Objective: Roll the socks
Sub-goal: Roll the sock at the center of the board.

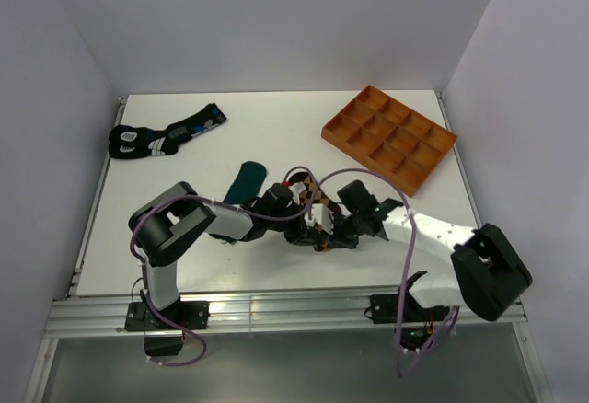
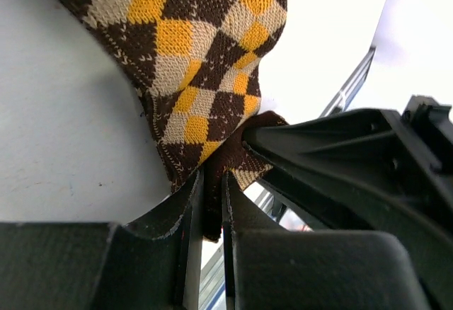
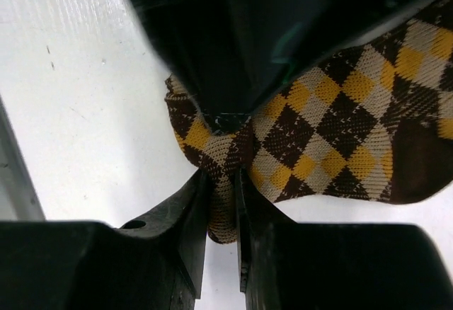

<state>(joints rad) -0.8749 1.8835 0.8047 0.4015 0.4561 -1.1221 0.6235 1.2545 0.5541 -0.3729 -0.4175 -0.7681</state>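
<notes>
White tabletop (image 1: 276, 118) fills the middle of the top view, closed in by pale walls on three sides.

In the left wrist view, the left gripper (image 2: 212, 186) has its jaws almost pressed together. They pinch a dark brown fold of the argyle sock (image 2: 191, 55) at the bottom centre of the frame. The rest of that sock, brown with yellow and tan diamonds, spreads toward the upper middle. A black finger (image 2: 318, 147) of the other arm reaches in from the right, its tip touching the same bunched cloth just beside the pinch.

In the right wrist view, the right gripper (image 3: 221, 190) is just as narrow. It is clamped on a tan-and-brown edge of the sock at lower centre. The sock's body lies flat on the table toward the right of the frame, and the left gripper's dark bulk fills the upper middle.

From above, the argyle sock is a crumpled bundle between the two gripper heads, just below the centre of the frame. A teal sock (image 1: 245, 180) lies up and left of the bundle, its lower end hidden behind the left forearm. Well apart, in the upper left, lie black socks (image 1: 164, 136) with blue and white markings. An orange compartment tray (image 1: 391, 136) sits in the upper right.
</notes>
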